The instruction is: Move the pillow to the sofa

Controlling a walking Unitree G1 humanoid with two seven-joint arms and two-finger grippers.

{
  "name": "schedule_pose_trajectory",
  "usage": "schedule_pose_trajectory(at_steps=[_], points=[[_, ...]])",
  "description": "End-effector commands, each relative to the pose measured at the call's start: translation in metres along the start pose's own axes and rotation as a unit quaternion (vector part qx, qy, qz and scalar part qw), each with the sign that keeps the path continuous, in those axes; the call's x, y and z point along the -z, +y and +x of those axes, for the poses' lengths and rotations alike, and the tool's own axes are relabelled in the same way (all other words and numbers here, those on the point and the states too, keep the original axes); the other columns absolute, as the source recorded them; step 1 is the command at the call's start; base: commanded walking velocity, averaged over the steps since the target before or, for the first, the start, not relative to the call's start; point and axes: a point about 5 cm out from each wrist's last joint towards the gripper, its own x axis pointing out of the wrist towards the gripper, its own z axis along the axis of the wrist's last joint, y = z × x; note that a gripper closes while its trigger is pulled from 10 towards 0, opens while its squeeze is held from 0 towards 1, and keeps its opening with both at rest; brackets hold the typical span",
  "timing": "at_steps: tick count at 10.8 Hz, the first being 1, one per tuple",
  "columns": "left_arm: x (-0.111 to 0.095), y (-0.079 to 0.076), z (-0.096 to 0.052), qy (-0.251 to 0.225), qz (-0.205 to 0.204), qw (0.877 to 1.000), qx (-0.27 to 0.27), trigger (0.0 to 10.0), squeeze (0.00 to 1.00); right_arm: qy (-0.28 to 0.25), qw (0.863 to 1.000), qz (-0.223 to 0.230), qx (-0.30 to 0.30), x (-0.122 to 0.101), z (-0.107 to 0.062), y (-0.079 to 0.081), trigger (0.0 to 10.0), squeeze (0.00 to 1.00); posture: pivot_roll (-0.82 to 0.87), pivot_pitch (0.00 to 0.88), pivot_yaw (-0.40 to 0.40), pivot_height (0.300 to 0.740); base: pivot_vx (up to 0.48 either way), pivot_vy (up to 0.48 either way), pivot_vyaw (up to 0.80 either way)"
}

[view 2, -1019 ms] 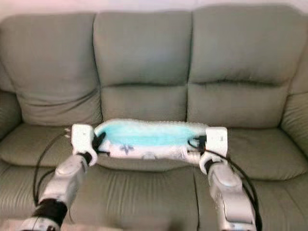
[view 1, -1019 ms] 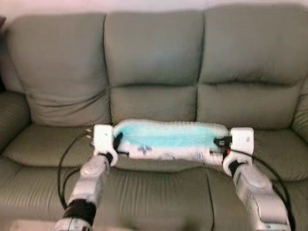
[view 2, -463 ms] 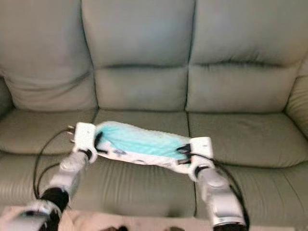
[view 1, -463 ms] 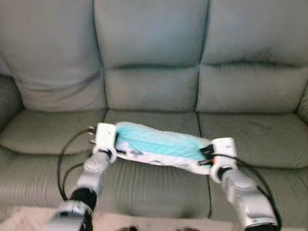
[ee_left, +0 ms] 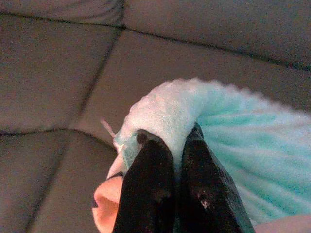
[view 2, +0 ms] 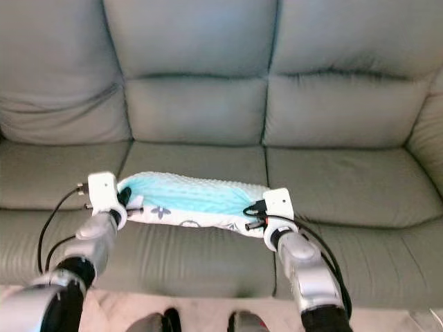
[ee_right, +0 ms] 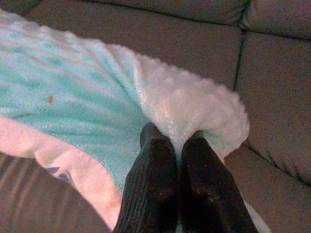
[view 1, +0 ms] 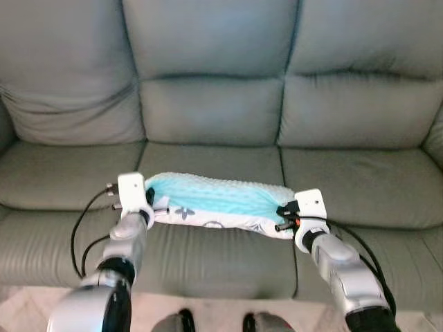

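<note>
Spanning everything from nine to three o'clock: a grey-green leather three-seat sofa point(view 1: 221, 104) with plump back cushions, its middle seat cushion directly ahead. Held low over the front of that middle seat, at about six o'clock: a flat, fluffy turquoise pillow point(view 1: 218, 197) with a white printed border, stretched level between both arms, apparently so as to come down flat rather than bunched. Not yet touching the leather but hanging above it. At eight o'clock of the pillow, the left gripper point(ee_left: 167, 145), black fingers pinched tight on a fold of the pile at the pillow's end. At four o'clock, the right gripper point(ee_right: 172, 141), likewise clamped on the fleecy white corner. Black cables point(view 1: 86, 232) looping from the wrists down over the seat front. At the bottom edge, dark feet point(view 1: 214, 324) on pale floor close to the sofa. Judged nearly done: lowering and letting go remain.
</note>
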Motion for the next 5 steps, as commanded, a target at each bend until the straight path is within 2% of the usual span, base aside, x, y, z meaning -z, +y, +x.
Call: schedule_pose_trajectory(at_steps=[1, 4, 5], points=[[-0.012, 0.008, 0.003, -0.012, -0.015, 1.0, -0.009, 10.0, 0.0, -0.022, 0.999, 0.002, 0.032, -0.008, 0.0, -0.015, 10.0, 0.0, -0.25, 0.284, 0.022, 0.74, 0.0, 0.0, 0.0], [-0.066, -0.003, 0.012, -0.101, -0.054, 0.993, 0.009, 10.0, 0.0, -0.163, 0.983, -0.034, 0.076, -0.067, 0.005, -0.031, 10.0, 0.0, -0.27, 0.312, 0.023, 0.74, 0.0, 0.0, 0.0], [-0.069, -0.001, 0.012, -0.107, -0.071, 0.992, -0.001, 10.0, 0.0, -0.172, 0.981, -0.033, 0.083, -0.071, 0.008, -0.033, 10.0, 0.0, -0.27, 0.319, 0.023, 0.74, 0.0, 0.0, 0.0]])
